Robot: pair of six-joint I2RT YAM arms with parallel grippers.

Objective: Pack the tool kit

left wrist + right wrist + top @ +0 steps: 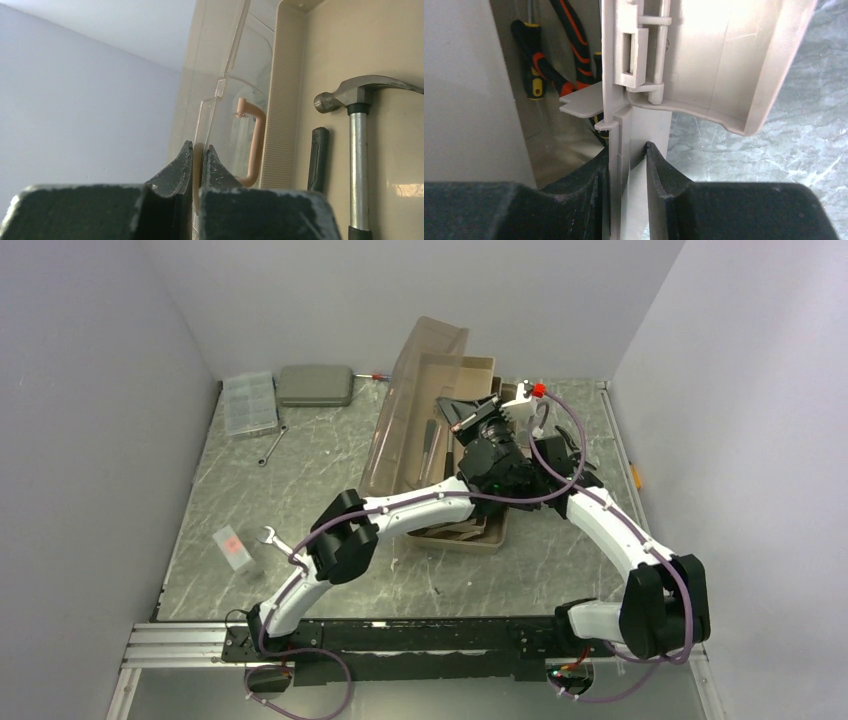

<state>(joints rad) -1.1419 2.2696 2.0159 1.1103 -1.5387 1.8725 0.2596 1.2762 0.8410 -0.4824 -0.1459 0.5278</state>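
Tan toolbox standing open in the middle of the marbled grey bench.

The box is smooth tan plastic, and its smoky see-through lid is swung up on the left. Inside lie a steel-headed hammer and black-and-orange handled tools. The left end effector is pinched tight on the lid's thin edge, just beside the pink loop handle. The right end effector straddles a ribbed tan upright of the fold-out tray. Its jaws are parted a little, one finger touching the rib and the other standing clear.

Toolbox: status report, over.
Left tool shut on lid edge. Right tool parted around tray wall. Toolbox open, hammer inside. Wrench outside on table.
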